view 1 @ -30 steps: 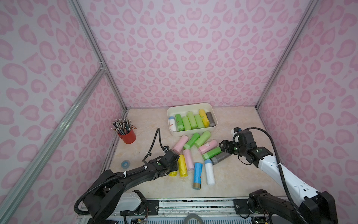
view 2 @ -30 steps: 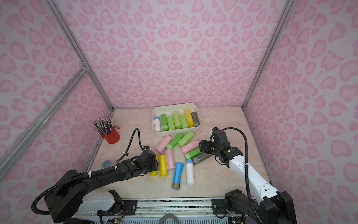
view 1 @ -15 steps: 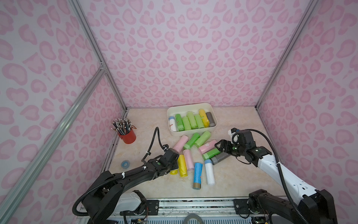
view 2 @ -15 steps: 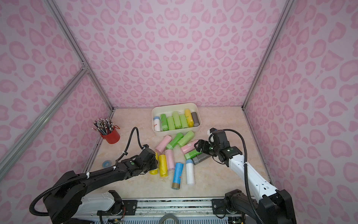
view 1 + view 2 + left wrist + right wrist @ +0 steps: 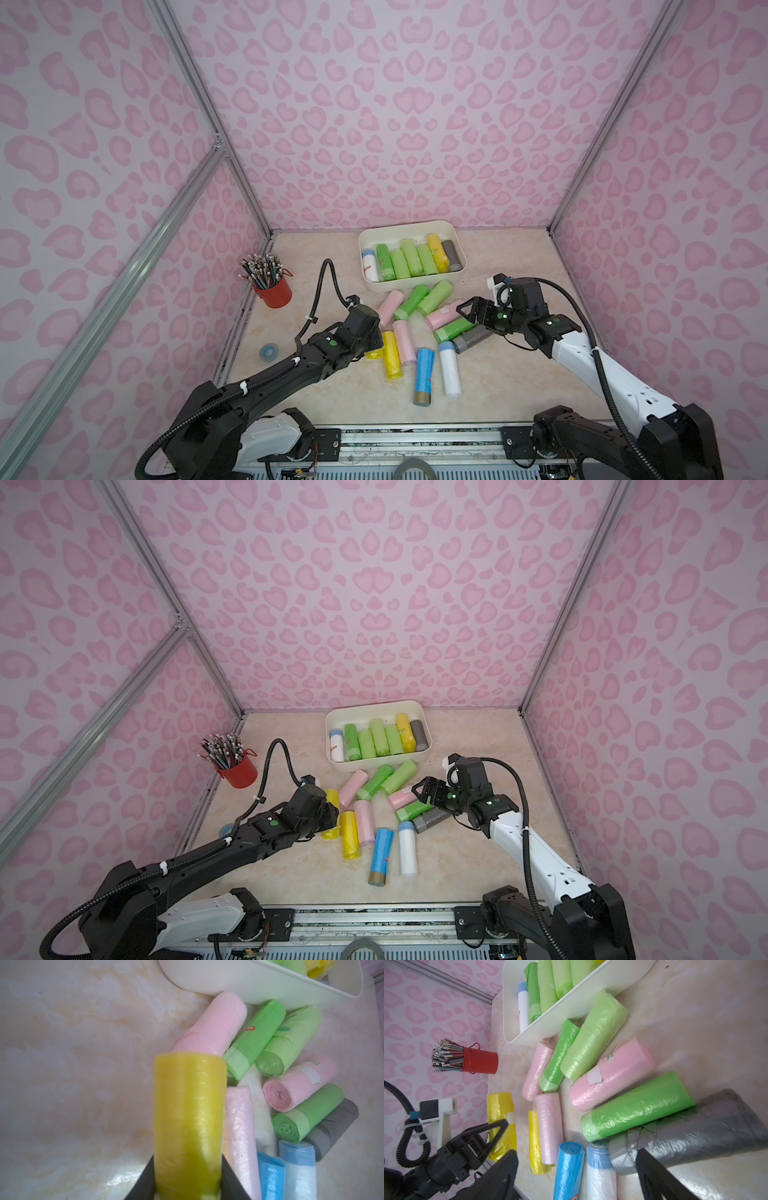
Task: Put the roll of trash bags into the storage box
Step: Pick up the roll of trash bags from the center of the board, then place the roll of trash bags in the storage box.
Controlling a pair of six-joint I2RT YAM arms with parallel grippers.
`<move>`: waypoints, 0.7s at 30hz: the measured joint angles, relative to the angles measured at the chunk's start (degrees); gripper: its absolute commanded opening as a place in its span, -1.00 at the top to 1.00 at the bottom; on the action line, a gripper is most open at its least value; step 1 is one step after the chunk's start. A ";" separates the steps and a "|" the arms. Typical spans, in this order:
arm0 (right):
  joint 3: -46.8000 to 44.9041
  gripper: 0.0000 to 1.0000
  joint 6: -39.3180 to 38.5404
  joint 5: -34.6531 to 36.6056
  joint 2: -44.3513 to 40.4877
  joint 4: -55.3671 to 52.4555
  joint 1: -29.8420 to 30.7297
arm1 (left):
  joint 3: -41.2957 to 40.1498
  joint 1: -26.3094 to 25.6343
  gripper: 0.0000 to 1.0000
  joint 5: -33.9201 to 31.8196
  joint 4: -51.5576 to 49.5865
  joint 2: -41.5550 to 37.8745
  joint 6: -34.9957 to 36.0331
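My left gripper (image 5: 188, 1159) is shut on a yellow roll of trash bags (image 5: 188, 1118). The roll lies lengthwise between the black fingers, at the left edge of the loose pile, low over the table. In the top left view the wrist covers most of that roll (image 5: 374, 353) (image 5: 331, 801). The cream-white storage box (image 5: 415, 282) (image 5: 374, 766) stands behind the pile and holds several rolls, green, yellow, white and grey. My right gripper (image 5: 469, 311) (image 5: 577, 1174) is open above the right side of the pile, over a green roll (image 5: 637, 1109) and a grey roll (image 5: 695, 1138), holding nothing.
Loose rolls lie in front of the box: pink (image 5: 390, 307), green (image 5: 434, 297), another yellow (image 5: 391, 353), blue (image 5: 424, 374), white (image 5: 451, 370). A red pencil cup (image 5: 276, 291) stands at the left. A small blue tape roll (image 5: 268, 352) lies near the left wall.
My left gripper has closed on the yellow roll. My right gripper has moved a little to the left over the pile, still open.
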 measured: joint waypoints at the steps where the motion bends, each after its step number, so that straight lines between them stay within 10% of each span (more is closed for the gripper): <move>1: 0.00 -0.80 0.11 -0.02 0.00 0.09 0.00 | 0.46 0.39 0.59 0.11 -0.04 0.11 0.57; 21: 3.21 -0.80 1.81 -3.63 1.60 1.20 0.00 | 14.12 4.57 0.64 0.90 2.05 8.13 6.03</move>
